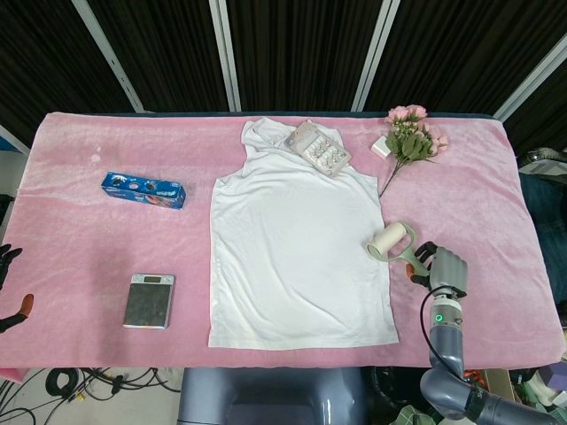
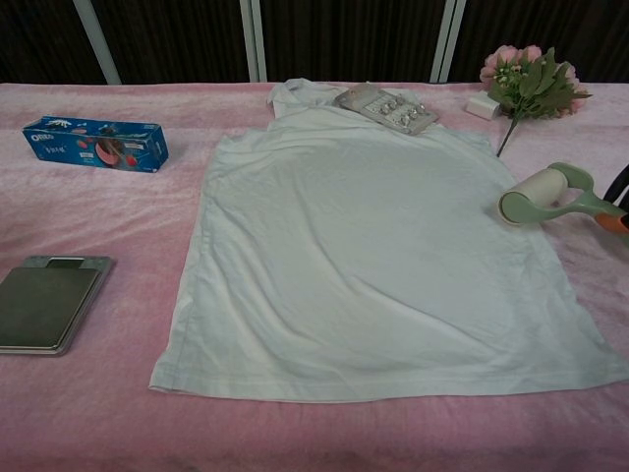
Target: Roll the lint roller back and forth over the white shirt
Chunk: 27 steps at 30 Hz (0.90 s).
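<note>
A white sleeveless shirt (image 1: 297, 248) (image 2: 373, 256) lies flat in the middle of the pink cloth. The lint roller (image 1: 390, 242) (image 2: 539, 195), with a white roll and a pale green handle, sits at the shirt's right edge. My right hand (image 1: 445, 271) grips its handle from the right. In the chest view only a dark and orange sliver of that hand (image 2: 619, 218) shows at the frame edge. My left hand (image 1: 9, 285) is at the far left, off the table, with its fingers apart and nothing in it.
A blister pack (image 1: 318, 149) lies on the shirt's collar. A flower sprig (image 1: 409, 137) and a small white block (image 1: 380, 149) are at the back right. A blue cookie box (image 1: 143, 189) and a kitchen scale (image 1: 149, 300) sit left of the shirt.
</note>
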Available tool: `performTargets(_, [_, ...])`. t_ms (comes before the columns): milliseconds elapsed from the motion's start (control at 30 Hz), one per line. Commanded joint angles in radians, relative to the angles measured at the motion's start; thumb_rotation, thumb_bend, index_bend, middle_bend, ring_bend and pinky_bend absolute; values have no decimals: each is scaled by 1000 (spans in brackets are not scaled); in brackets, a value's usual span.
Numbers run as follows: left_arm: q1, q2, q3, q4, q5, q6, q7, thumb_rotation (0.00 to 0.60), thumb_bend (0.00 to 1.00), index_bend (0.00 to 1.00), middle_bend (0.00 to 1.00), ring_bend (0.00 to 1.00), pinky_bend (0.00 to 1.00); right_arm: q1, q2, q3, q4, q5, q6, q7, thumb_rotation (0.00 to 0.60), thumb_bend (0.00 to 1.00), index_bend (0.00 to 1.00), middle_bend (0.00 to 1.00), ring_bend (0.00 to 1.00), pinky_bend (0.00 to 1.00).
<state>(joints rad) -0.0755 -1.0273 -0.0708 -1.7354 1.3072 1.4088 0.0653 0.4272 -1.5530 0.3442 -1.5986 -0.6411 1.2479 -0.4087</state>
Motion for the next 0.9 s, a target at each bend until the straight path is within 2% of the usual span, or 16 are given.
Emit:
performTargets(33, [0, 0, 0, 0, -1, 0, -1, 600, 394, 133, 64, 41, 50, -1, 0, 1, 2, -3, -2, 8, 600, 448, 642, 608, 589, 570])
performTargets(633, [-1, 0, -2, 1, -4, -3, 0, 600, 394, 133, 64, 41, 58, -12, -8, 2, 24, -88, -14, 121, 600, 491, 662, 626, 599, 582])
performTargets(900, [-2, 1, -3, 0, -5, -4, -4, 600, 394, 134, 63, 41, 58, 26, -4, 14, 6, -136, -34, 109, 600, 498, 662, 626, 599, 582])
